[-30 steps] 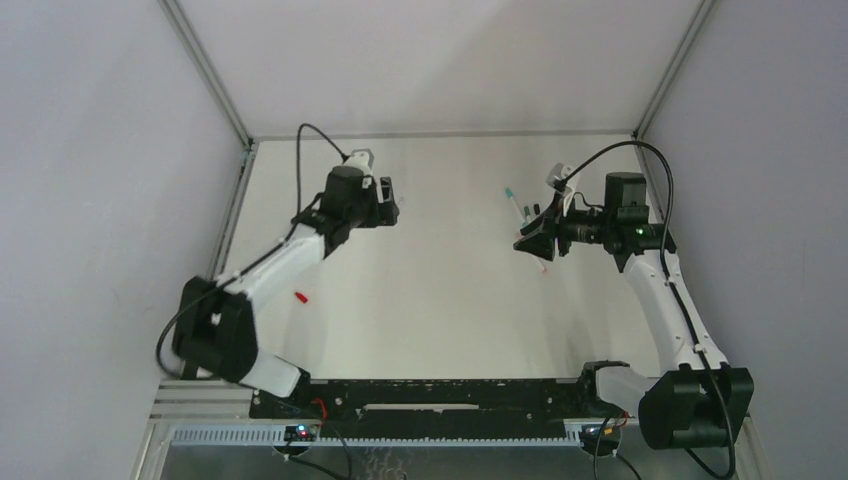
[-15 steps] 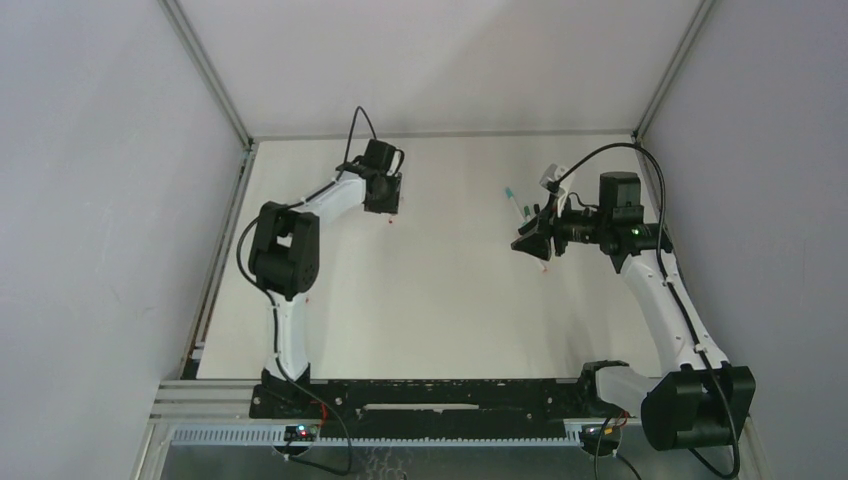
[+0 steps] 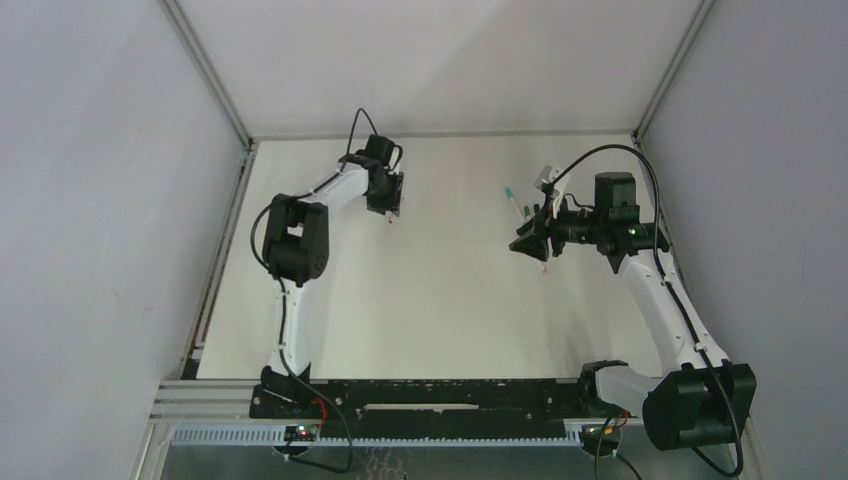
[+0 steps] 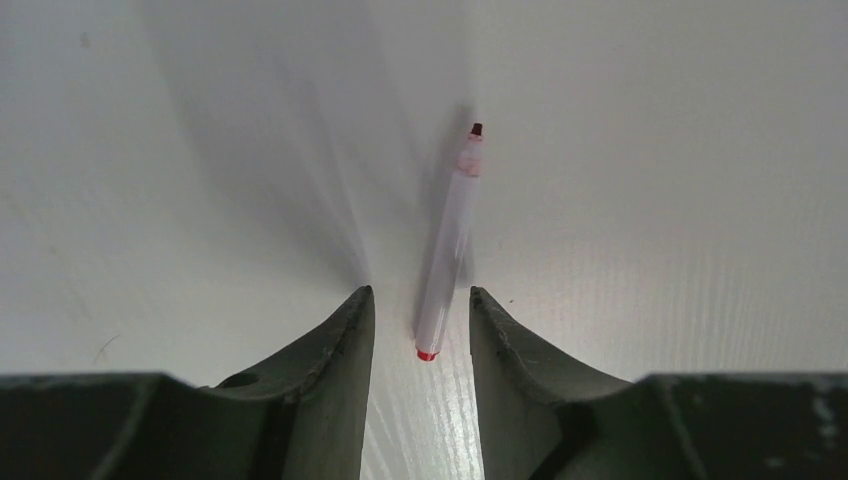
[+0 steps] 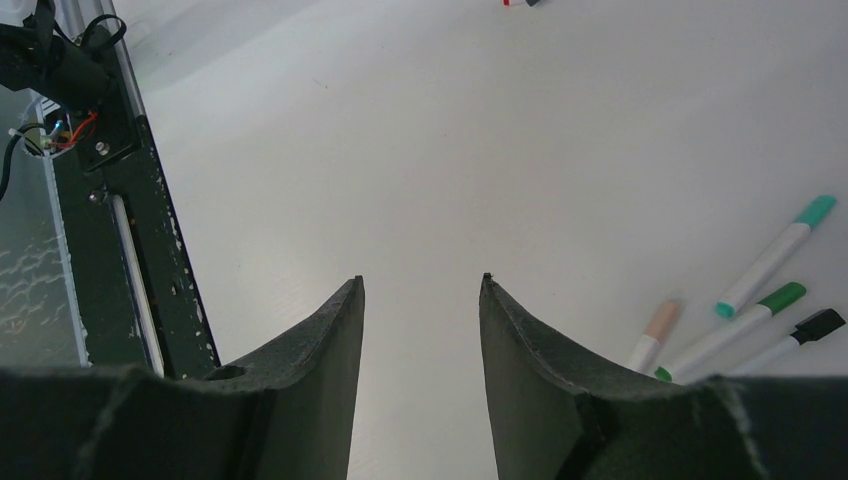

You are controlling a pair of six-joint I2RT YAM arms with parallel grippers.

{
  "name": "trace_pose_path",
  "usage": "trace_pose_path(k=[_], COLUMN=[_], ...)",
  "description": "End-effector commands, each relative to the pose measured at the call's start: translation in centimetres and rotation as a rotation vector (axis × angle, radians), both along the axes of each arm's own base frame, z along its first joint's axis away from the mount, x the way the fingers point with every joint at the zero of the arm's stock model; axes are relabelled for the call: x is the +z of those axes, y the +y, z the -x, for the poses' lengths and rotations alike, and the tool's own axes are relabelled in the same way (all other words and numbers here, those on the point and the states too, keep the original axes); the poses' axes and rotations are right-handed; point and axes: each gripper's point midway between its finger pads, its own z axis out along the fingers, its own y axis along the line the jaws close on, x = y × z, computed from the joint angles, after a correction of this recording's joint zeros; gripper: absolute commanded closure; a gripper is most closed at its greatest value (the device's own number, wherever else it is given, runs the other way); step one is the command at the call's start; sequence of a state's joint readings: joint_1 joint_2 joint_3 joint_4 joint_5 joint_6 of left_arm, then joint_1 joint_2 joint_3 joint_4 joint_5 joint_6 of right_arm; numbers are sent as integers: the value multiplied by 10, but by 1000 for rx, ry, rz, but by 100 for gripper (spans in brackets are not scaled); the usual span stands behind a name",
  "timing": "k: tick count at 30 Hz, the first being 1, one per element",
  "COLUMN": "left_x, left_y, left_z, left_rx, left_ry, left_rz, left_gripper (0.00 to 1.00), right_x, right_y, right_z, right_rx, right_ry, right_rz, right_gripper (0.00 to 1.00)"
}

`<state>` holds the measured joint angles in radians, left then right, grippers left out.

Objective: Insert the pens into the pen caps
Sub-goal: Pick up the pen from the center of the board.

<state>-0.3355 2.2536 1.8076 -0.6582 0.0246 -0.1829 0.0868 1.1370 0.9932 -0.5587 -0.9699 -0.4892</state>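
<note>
A white pen [image 4: 445,245] with a dark red tip and a red rear end lies uncapped on the table. My left gripper [image 4: 420,292] hangs over the pen's rear end, open, with a gap on both sides of the barrel. From above, the left gripper [image 3: 388,206] is at the back left, with the red pen [image 3: 390,221] just below it. My right gripper [image 5: 421,279] is open and empty. To its right lie capped pens: teal [image 5: 770,262], green [image 5: 735,328], black [image 5: 805,335] and peach [image 5: 655,335]. From above, the right gripper [image 3: 523,243] hovers by that pen group [image 3: 516,204].
A black rail [image 3: 430,400] with wiring runs along the table's near edge, also seen as the rail [image 5: 100,170] in the right wrist view. Grey walls close in the table on the left, right and back.
The left arm has stretched farther toward the back and brought its gripper down over the red pen, with the jaws narrower than before. The right arm has hardly moved.
</note>
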Motion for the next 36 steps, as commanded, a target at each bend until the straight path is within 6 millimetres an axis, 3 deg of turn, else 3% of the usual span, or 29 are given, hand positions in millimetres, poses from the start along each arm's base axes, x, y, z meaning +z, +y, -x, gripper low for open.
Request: trace_pose_path(k=[1,12,26,31,36], left_x=[7,-8,-8,21,48], left_y=[-12,-7,-6,-17,-33], left_z=[-5,10,54,67,100], left_rx=[-32,-23,-55,-49,-60], left_ry=[6,82,100,-27,-159], left_rz=[46,-20,-47,58,221], left_gripper=[56,76,100,100,100], right_x=[-1,-1,-6,-1,10], right_y=[2,2,2,6,12], right_z=[-2,-1,3,8,20], right_rx=[12,10,30,29,63], right_ry=[-18,-22,-6,-16,-31], right_rz=[8,12,2,-45,-110], right_gripper=[48,48,48,49,49])
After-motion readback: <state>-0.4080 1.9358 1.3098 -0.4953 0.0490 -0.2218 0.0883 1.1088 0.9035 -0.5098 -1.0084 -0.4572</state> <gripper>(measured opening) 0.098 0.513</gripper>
